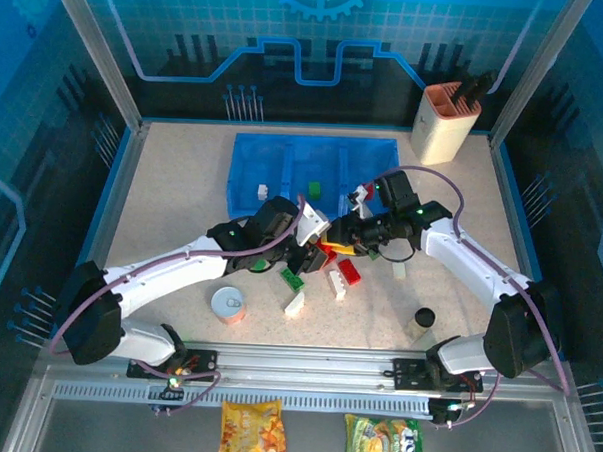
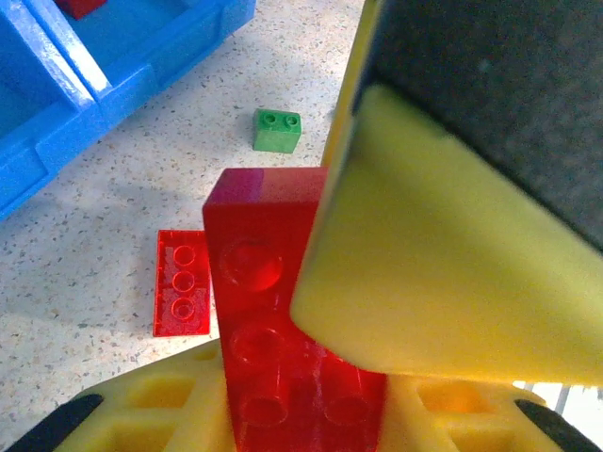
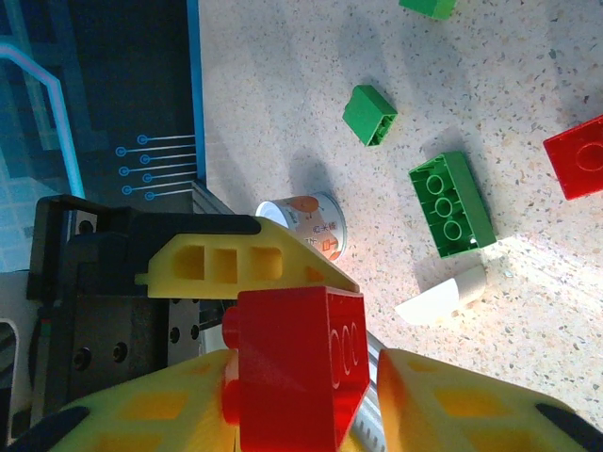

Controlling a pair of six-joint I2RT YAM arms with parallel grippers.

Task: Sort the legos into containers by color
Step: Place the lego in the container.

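Left gripper (image 2: 301, 419) is clamped on a long red brick (image 2: 259, 282), held over the table (image 1: 181, 231) just in front of the blue tray (image 1: 246, 174). Right gripper (image 3: 301, 405) straddles that brick too; it's still closing. Loose bricks (image 1: 336, 285) lie below.

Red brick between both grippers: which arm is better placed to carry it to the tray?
Right, probably: the left gripper grips the red brick and the right gripper is still closing around it, but the right wrist hangs over a corner of the blue tray.
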